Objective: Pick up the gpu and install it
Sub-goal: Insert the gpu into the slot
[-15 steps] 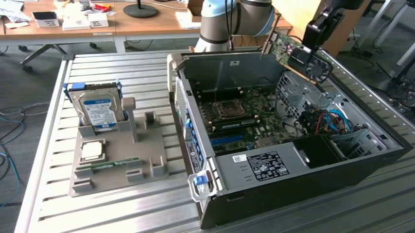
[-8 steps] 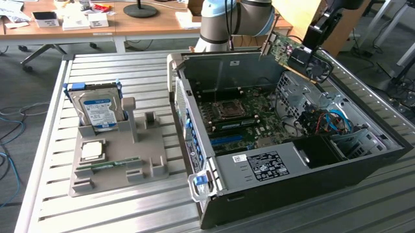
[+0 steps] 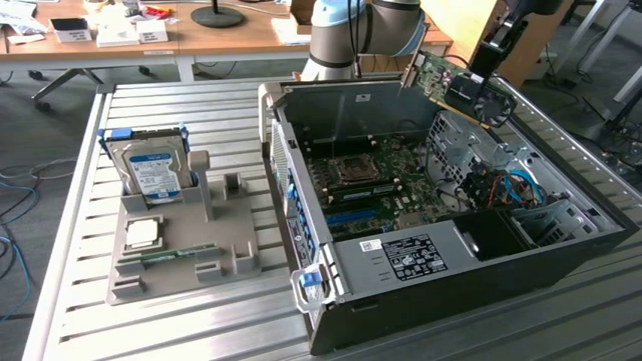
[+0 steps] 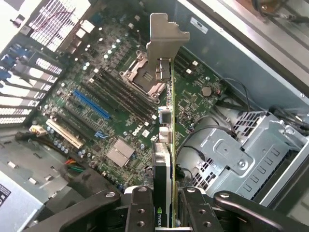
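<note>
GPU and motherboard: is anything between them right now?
Nothing: the exterior view shows the gpu, clamped in the gripper, above the open case with only air down to the motherboard.

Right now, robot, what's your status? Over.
Gripper shut on gpu. It hangs above open computer case, not yet slotted. Nothing seen between it and motherboard.
</note>
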Motion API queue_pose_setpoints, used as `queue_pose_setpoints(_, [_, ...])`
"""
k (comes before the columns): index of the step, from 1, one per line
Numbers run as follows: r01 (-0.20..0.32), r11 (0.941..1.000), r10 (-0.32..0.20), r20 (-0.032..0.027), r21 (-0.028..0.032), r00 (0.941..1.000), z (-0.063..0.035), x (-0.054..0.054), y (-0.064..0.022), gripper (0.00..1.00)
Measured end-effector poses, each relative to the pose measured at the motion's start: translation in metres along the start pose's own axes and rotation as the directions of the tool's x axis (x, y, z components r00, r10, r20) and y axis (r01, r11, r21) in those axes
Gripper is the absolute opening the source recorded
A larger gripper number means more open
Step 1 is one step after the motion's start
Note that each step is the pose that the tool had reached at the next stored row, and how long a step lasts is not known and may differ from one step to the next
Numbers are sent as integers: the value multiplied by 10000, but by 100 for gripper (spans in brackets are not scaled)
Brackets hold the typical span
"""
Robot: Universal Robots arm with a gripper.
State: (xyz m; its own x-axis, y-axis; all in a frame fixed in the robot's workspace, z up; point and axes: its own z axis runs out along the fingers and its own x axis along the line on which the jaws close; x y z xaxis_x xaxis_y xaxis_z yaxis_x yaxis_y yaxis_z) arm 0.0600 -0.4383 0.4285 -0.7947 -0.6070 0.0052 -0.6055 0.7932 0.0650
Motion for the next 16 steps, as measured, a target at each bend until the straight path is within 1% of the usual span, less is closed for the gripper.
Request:
queue_pose_setpoints(5, [546,9985,-546,-36,2,9985,1,0,0,27])
queue_pose_setpoints(9, [1084,9941,-1084,-72,3,9941,1,0,0,27])
queue_pose_setpoints(11, [1386,9903,-1386,-91,2,9903,2,0,0,27])
queue_pose_setpoints(13, [1711,9852,-1711,-113,0,9852,3,0,0,27])
queue_pose_setpoints(16, [2238,9746,-2238,-147,-4,9745,5,0,0,27])
